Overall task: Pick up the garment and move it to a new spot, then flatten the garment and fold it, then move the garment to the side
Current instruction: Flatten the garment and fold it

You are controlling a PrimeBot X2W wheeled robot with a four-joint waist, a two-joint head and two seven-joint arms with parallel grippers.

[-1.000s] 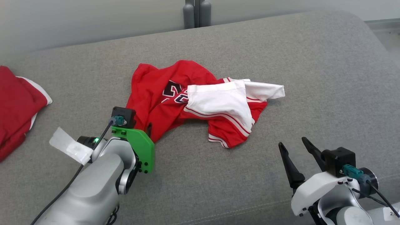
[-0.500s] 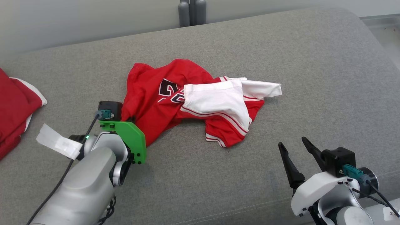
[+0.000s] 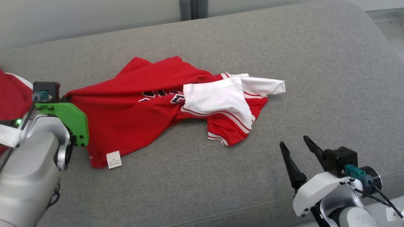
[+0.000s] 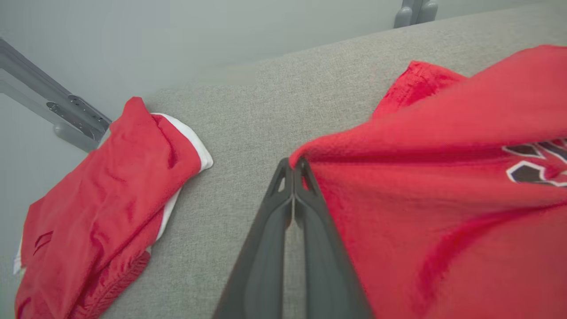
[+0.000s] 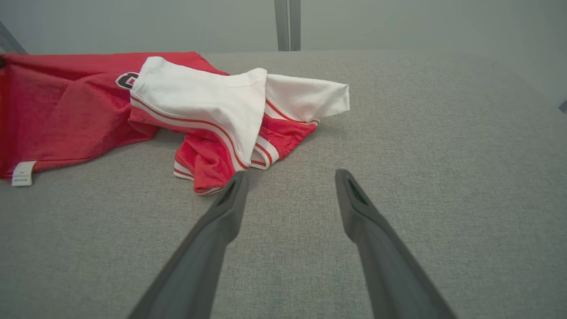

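Supporting everything: a grey cushion (image 3: 315,78) lay under the lot.
Garment: the red jersey (image 3: 126,113) sprawled across the cushion's middle, its left end drawn out to a point at my left claw, its white sleeves (image 3: 217,99) bunched at the right end.
Other cloth: a second red piece (image 4: 102,212) lay heaped at the far left, apart from the jersey.
Left claw: my left claw (image 4: 293,166) was pinched tight on the jersey's red edge, fingers together.
Right claw: my right claw (image 5: 290,181) hovered over bare cushion near the jersey's striped hem, fingers spread, holding nothing.
Care label: a small white tag (image 3: 114,159) sat at the jersey's near corner.
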